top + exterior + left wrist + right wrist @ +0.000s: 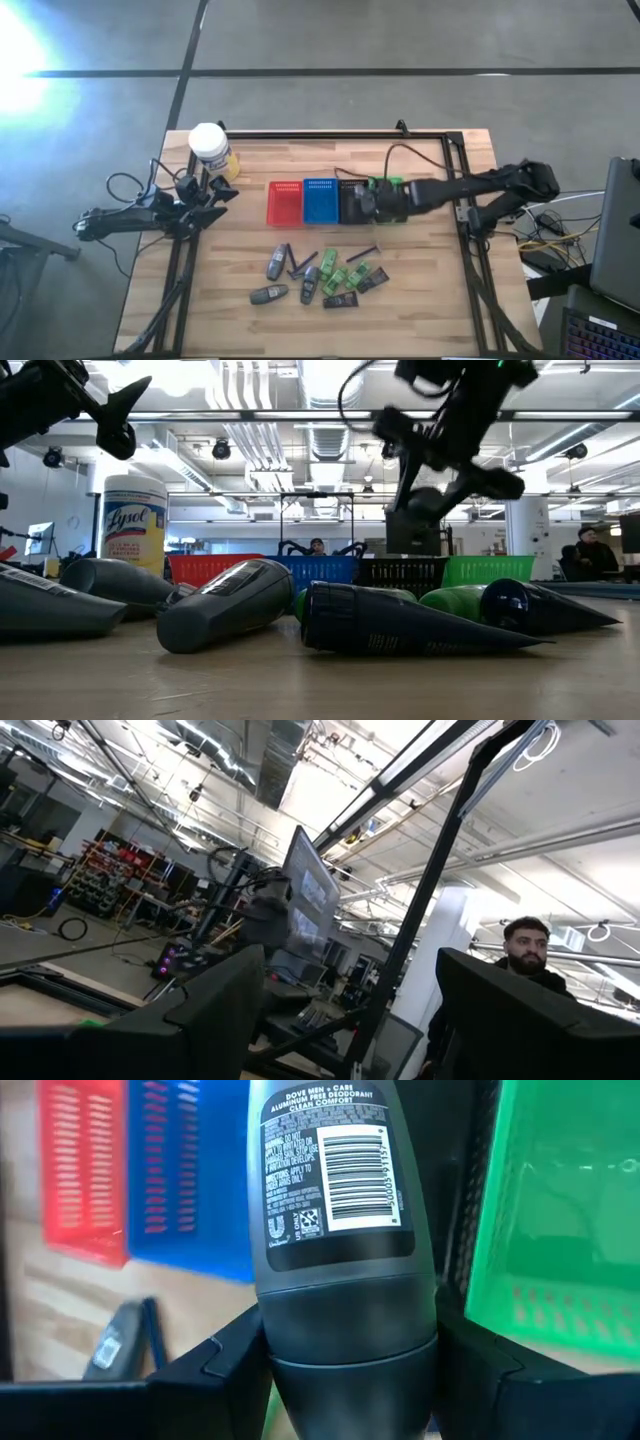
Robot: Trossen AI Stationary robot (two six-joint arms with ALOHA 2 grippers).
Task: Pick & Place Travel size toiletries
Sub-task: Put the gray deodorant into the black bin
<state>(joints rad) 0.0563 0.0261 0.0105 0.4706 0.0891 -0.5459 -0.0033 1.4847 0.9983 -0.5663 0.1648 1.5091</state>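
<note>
My right gripper [366,203] reaches in from the table's right and hangs over the black basket [350,208]. It is shut on a grey oval tube [335,1190] with a barcode label. Below it in the wrist view are the blue basket [190,1180] and green basket [560,1210]. The other toiletries [320,275], grey tubes, green packets, black sticks and dark sachets, lie in a loose pile on the near half of the table. My left gripper [220,195] waits open at the table's left, beside the yellow jar [210,150]. My right gripper pinches the grey tube between its two fingers [215,1365] at the darker cap end [350,1345], one finger on each narrow side. The fingers lie along the tube, which points forward past the fingertips. It is lifted clear above the black basket.
Red [284,202], blue [320,200], black and green [392,190] slotted baskets stand in a row across the table's middle. A black frame [330,135] runs along the table's far and side edges. Bare wood lies near the pile. A person [525,955] stands beyond the table.
</note>
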